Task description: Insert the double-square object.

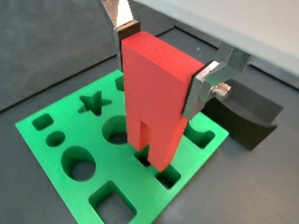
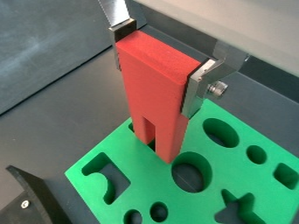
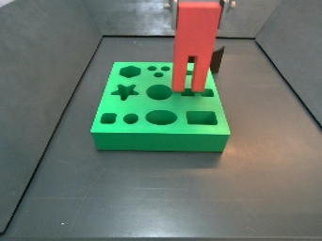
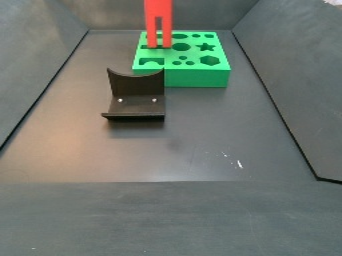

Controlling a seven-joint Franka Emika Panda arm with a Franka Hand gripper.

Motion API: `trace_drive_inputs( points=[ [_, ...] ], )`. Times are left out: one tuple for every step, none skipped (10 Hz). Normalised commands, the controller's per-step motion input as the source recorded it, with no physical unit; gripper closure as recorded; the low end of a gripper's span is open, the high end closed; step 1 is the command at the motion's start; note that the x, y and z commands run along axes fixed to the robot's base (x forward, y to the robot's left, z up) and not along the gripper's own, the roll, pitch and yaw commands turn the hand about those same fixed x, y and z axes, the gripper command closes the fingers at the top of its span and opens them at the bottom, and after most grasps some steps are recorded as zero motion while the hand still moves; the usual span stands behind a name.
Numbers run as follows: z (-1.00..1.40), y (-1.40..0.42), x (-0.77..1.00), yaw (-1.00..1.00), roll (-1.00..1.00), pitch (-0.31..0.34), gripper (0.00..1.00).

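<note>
Gripper (image 1: pixel 163 54) points downward, its silver fingers (image 1: pixel 212 82) clamped on the upright double-square object (image 1: pixel 160 98)

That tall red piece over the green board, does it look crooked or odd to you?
Nothing stands out. The double-square object hangs upright in the pincer, its two legs pointing down at the green board, just beside the holes. The dark fixture stands apart on the floor, undisturbed.
</note>
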Motion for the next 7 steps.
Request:
trace_drive_inputs(
  points=[
    [-0.22,0.00,0.14,0.11,0.04,0.000,1.00],
    [-0.22,-0.05,0.22,0.00,0.01,0.000,1.00],
    [-0.29,-0.07,0.23,0.00,-0.03,-0.007,1.00],
    [-0.28,-0.07,0.23,-0.03,-0.05,-0.017,1.00],
    [-0.30,-0.03,0.15,0.00,-0.03,-0.027,1.00],
    [-0.37,0.00,0.04,0.00,-0.03,-0.084,1.00],
    [-0.43,0.00,0.11,-0.06,-0.04,-0.094,1.00]
  ],
)
